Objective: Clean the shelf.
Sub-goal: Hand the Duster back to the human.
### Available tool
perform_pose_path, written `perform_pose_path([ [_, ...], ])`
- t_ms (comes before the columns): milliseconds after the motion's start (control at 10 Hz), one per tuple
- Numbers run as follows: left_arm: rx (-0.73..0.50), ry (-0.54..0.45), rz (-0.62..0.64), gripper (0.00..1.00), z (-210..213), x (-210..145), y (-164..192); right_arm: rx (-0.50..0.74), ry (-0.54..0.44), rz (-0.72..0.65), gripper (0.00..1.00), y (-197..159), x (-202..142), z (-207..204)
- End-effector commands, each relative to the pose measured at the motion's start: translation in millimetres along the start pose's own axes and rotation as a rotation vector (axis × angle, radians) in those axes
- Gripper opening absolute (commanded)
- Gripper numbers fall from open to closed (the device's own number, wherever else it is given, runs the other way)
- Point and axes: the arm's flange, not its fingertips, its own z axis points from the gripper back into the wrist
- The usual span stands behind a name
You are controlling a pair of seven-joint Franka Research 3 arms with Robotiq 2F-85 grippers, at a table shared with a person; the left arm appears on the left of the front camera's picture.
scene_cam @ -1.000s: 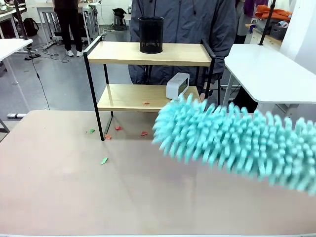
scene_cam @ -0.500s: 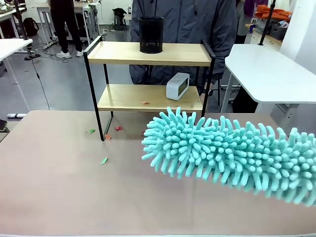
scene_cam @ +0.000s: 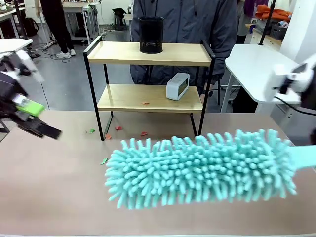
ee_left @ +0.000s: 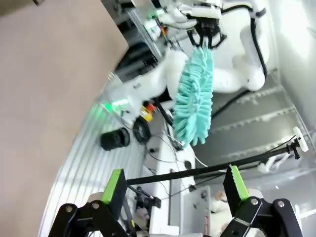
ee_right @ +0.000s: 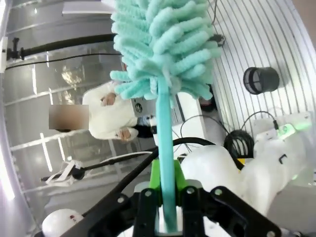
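Duster (scene_cam: 202, 168) fills the near part of the front view, a teal head of soft noodle strands lying roughly level above the brown table (scene_cam: 54, 197), its tip toward picture left and its handle (scene_cam: 303, 155) running off at the right edge. In the right wrist view the right claw (ee_right: 168, 197) is clamped on that teal handle (ee_right: 165, 163), green pads pressed to either side, with the fluffy head (ee_right: 163, 44) straight out ahead of the fingers. The left wrist view catches the same duster (ee_left: 195, 96) far ahead of the left claw, hanging from the other arm's gripper (ee_left: 205, 37).

Left claw (scene_cam: 34, 118) sits at the left edge of the front view, blurred, high over the table, well to the left of the duster tip. From its own camera the left claw (ee_left: 173, 190) stands wide apart with nothing between the green pads (ee_left: 113, 185).

Beyond both claws, at the far edge of the table, stands the shelf (scene_cam: 148, 74): two wooden boards in a black frame. A black mesh cup (scene_cam: 150, 34) stands on the top board and a small white clock (scene_cam: 177, 85) on the lower one, with a reddish scrap (scene_cam: 145, 103) beside it. More scraps, red (scene_cam: 143, 133) and green (scene_cam: 104, 161), lie on the table between the shelf and the duster. A person in a grey jacket (scene_cam: 187, 24) stands behind the shelf.
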Motion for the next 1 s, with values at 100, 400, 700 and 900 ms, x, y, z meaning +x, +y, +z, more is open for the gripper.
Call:
perform_pose_path([
  [100,-0.026,0.131,0.022,1.00,-47.3,19.8,11.9,0.016,0.095,0.053,0.12,-3.0,51.9,15.1],
  [400,-0.128,0.187,0.068,1.00,-95.2,29.4,14.4,0.051,0.100,0.090,0.12,-18.9,83.3,13.0],
  [700,-0.160,0.217,0.086,1.00,-130.2,22.4,12.0,0.071,0.090,0.107,0.12,-30.6,101.1,14.0],
  [900,-0.156,0.203,0.074,1.00,-143.1,18.6,6.7,0.071,0.051,0.122,0.12,-35.1,107.1,15.0],
])
